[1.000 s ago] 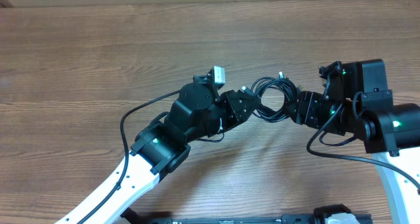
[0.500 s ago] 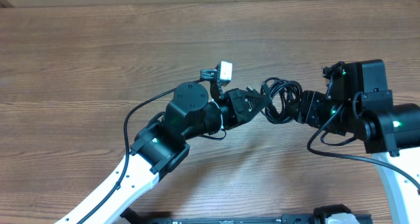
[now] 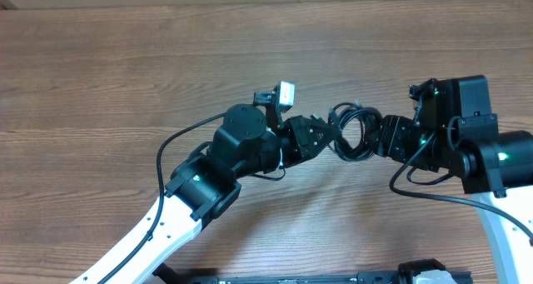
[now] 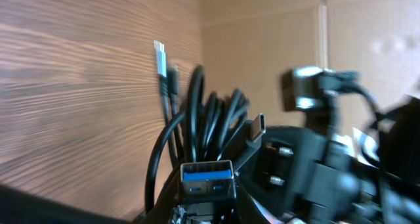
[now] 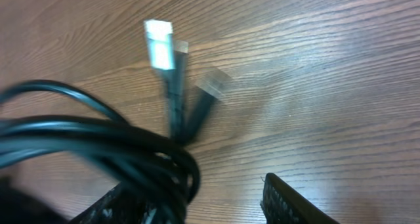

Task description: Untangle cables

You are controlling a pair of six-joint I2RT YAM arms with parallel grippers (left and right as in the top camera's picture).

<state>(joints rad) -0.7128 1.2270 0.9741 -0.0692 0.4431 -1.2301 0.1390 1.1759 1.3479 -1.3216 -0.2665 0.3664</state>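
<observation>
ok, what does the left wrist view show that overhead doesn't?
Left wrist only: a USB plug with a blue tongue, right at the lens. Overhead only: the layout, with the cables bunched between the left claw and the right claw. Shared: the black loops and the wooden table.
</observation>
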